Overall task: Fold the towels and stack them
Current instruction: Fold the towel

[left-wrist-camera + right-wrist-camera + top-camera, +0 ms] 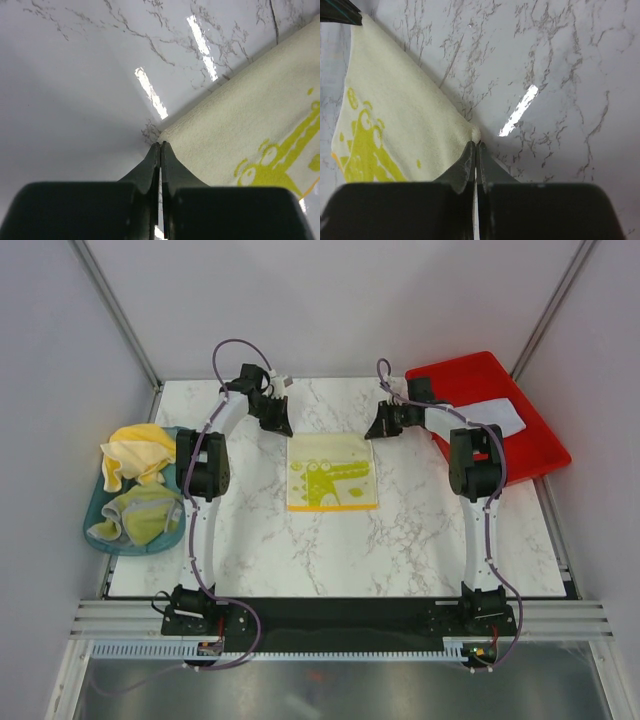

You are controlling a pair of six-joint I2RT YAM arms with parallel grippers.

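The towel (pixel 331 472) lies flat and near-square at mid-table (pixel 420 540). The left gripper (pixel 281 426) is pinched on its far-left corner, the right gripper (pixel 378 428) on its far-right. From both, the cloth runs toward the bases. The marble is smooth. The tray (pixel 520 455) and tub (pixel 95 525) are well apart.

You can read no text, label, brand or number anywhere here; the printed towel (pixel 331 472) bears only a yellow-green picture.
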